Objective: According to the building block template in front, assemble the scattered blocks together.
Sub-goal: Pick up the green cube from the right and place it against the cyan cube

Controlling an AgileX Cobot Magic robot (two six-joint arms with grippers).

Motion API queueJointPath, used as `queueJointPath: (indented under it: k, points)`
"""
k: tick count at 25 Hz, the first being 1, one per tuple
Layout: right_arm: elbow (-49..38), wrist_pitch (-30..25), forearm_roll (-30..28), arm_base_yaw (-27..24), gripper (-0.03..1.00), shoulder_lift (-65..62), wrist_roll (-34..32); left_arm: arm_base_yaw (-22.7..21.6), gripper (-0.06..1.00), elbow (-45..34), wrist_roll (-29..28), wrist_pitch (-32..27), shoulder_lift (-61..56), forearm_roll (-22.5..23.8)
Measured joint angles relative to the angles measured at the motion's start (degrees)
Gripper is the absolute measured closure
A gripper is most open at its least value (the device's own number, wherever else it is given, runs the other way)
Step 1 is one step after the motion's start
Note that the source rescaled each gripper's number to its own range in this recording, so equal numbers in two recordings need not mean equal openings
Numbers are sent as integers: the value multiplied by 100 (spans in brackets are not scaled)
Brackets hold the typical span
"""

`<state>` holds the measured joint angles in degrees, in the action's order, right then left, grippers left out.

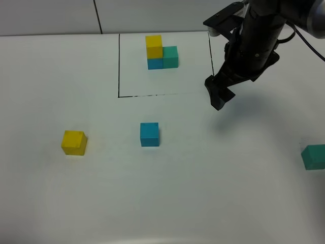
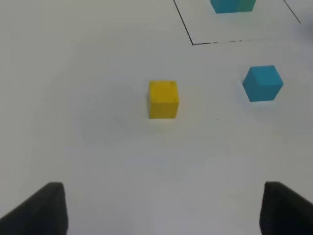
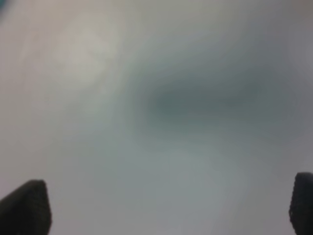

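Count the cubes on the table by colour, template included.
Yellow: 2, loose yellow cube and template yellow cube
Blue: 2, loose blue cube and template blue cube
Teal: 2, loose teal cube and template teal cube
Total: 6

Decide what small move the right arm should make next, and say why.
Probably swing the right gripper toward the loose teal cube: its jaws are open and empty, it hangs beside the template, and that cube is the only loose one on its side of the table.
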<state>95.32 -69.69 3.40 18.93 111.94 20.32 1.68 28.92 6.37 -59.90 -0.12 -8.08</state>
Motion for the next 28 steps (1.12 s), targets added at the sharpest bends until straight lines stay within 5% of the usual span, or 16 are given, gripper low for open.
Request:
queueJointPath:
  k: [9, 16, 28]
  points:
    - [-1422, 422, -33, -26, -1, -1438, -414, 0, 25, 0, 0, 0, 0, 0]
    - [-2569, 802, -627, -96, -1, -2536, -1263, 0, 25, 0, 0, 0, 0, 0]
    - [-4172, 1809, -429, -1740, 4, -3446, -1926, 0, 25, 0, 0, 0, 0, 0]
